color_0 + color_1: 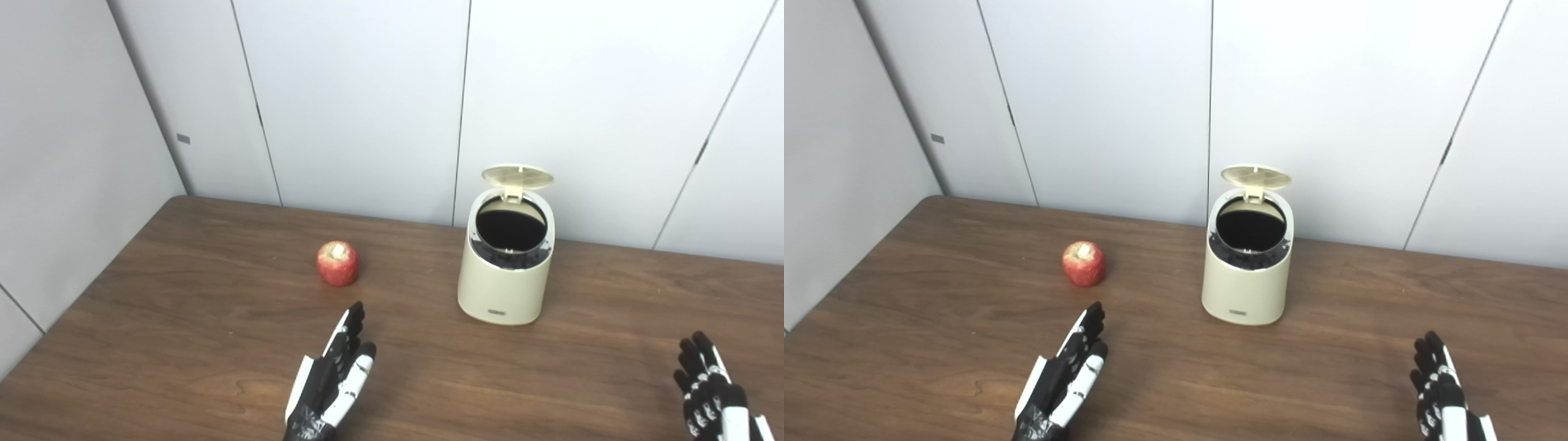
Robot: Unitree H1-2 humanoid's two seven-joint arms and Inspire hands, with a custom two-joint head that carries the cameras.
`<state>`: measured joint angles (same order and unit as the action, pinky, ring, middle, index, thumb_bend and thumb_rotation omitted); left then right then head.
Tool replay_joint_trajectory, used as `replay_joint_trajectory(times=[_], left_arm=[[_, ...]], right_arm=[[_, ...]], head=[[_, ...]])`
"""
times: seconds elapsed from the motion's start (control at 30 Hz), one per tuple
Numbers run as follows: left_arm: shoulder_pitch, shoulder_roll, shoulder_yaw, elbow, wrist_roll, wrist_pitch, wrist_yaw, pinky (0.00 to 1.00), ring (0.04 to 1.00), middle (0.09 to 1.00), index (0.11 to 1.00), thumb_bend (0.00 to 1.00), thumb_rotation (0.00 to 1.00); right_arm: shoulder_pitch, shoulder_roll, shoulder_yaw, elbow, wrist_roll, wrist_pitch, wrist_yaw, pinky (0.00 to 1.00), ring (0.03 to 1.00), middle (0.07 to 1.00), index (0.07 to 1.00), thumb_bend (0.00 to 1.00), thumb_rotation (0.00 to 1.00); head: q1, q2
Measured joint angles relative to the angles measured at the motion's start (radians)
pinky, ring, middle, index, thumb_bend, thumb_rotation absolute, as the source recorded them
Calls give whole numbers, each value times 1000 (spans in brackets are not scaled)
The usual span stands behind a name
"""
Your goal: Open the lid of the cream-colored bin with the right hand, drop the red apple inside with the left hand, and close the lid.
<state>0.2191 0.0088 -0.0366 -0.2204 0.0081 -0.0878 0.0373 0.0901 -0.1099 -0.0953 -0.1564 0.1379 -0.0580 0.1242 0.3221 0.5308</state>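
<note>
We see the bin [506, 275] standing upright on the table [184, 343], near the back wall [355, 104], with its lid [517, 176] swung up at the rear and the dark inside showing. The apple [337, 263] sits on the table to the bin's left, apart from it. Our left hand [334, 373] is over the table in front of the apple, not touching it, fingers stretched out flat toward it and holding nothing. Our right hand [710, 383] is low at the right edge, well apart from the bin, fingers spread upward, also holding nothing.
</note>
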Motion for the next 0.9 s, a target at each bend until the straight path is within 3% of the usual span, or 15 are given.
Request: replay_joint_trajectory(times=[0.17,0.23,0.33,0.37,0.5,0.6,0.67,0.83,0.9], left_arm=[[0,0,-9,-17,83,28,22,1000,1000,987,1000,579,607],[0,-1,-12,-42,121,47,30,969,989,985,1000,612,540],[-1,0,-8,-89,155,68,34,934,968,986,1000,641,302],[-3,1,-2,-101,157,68,35,944,963,981,1000,660,281],[-16,10,38,-146,219,116,45,936,927,960,996,725,275],[-34,19,79,-190,239,166,45,757,864,935,981,774,253],[-57,35,105,-214,265,201,44,707,835,916,972,807,262],[-113,106,140,-228,325,237,36,717,843,909,947,846,281],[-133,126,152,-228,350,254,36,661,827,902,931,874,319]], right_arm=[[14,0,-2,-20,1,34,-2,1000,981,962,954,681,1000],[17,-1,-3,-22,4,49,-2,1000,977,960,947,711,1000],[16,-6,-5,-25,11,55,-2,997,973,957,938,756,1000],[15,-7,-6,-25,13,56,-2,993,973,957,937,767,1000],[13,-10,-10,-46,14,81,-7,952,952,945,929,790,1000],[9,-10,-10,-74,13,110,-11,923,939,940,929,800,1000],[3,-10,-9,-87,12,131,-12,912,930,936,932,790,1000],[-5,-9,-4,-97,-5,155,-22,937,933,932,940,762,1000],[-5,-9,-4,-103,-10,171,-27,942,935,930,944,752,1000]], head=[[12,2],[15,3],[26,2],[28,0],[32,-3],[35,-2],[31,0],[28,0],[28,0]])
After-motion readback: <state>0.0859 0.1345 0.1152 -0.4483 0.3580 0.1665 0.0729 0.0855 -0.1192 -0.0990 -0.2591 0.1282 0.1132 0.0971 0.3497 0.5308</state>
